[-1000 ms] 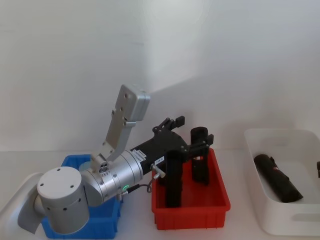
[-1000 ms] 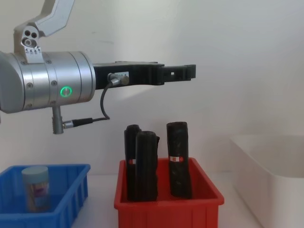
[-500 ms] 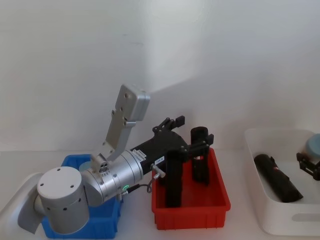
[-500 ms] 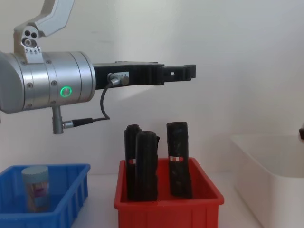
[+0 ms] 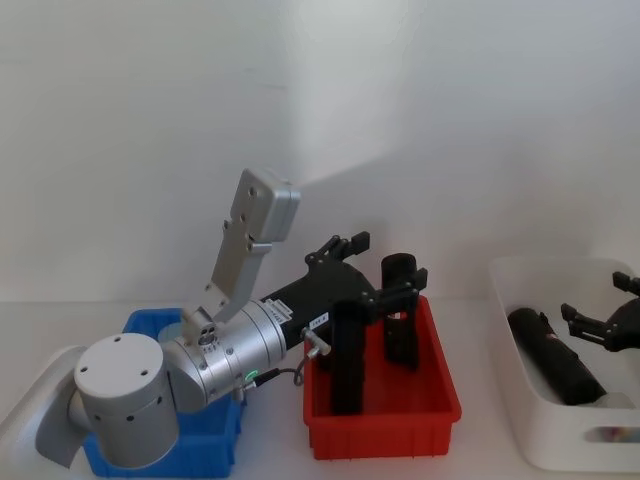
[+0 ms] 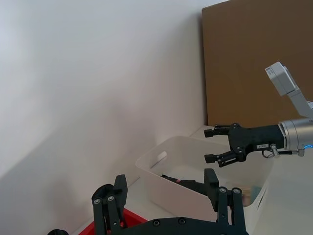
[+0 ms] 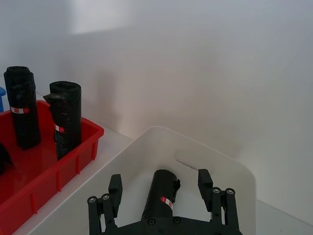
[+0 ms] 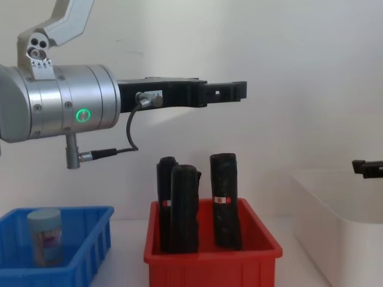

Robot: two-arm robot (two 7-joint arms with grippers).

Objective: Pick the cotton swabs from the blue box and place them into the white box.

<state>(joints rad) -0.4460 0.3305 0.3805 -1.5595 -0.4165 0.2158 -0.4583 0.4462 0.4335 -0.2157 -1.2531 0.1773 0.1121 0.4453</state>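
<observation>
We saw the right gripper point(image 5: 603, 318) over the white box point(image 5: 520, 400), its jaws wide apart and holding nothing. Half a second before, it had carried a tub of cotton swabs there; now that tub lay in the white box near its front corner point(image 6: 238, 192), beside a black cylinder point(image 5: 555, 356). The left gripper point(image 5: 372, 270) hung over the red bin point(image 5: 380, 420), jaws apart and empty, unmoved. Three black cylinders stood in the red bin. Another tub of cotton swabs point(image 8: 45, 237) stood upright in the blue box point(image 8: 90, 239).
</observation>
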